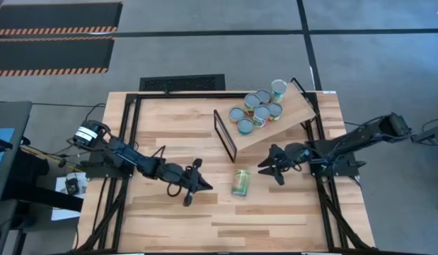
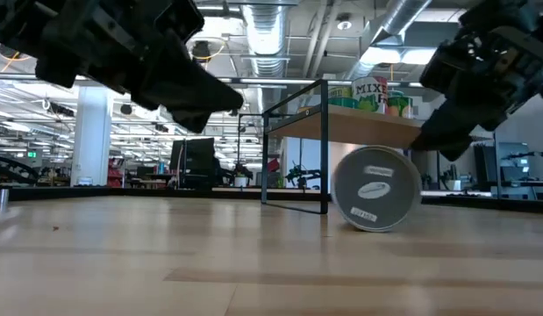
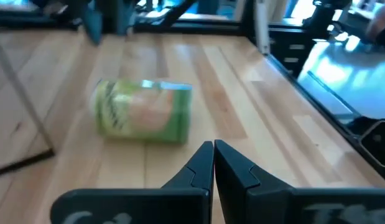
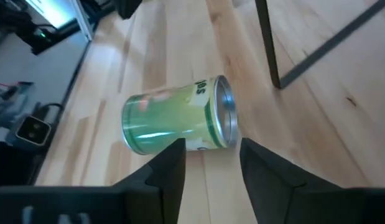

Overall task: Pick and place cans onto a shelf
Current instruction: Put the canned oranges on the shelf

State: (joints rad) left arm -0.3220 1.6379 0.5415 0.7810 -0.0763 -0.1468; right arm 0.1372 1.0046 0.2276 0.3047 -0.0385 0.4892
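A green-labelled can (image 1: 240,182) lies on its side on the wooden table, clear of both grippers; the low view shows its round end (image 2: 376,187). My left gripper (image 1: 201,185) is shut to the can's left, pointing at the can (image 3: 145,111). My right gripper (image 1: 264,165) is open to its right, the can (image 4: 180,121) lying just ahead of its fingertips. The shelf (image 1: 289,117), a light wood board with a black frame (image 1: 226,134) at one end, carries several upright cans (image 1: 257,110).
The shelf board stands raised over the table on its black frame (image 2: 296,145), just behind the lying can. Black rails (image 1: 130,134) run along the table's left and right edges. Bare wood (image 1: 226,227) lies toward the near edge.
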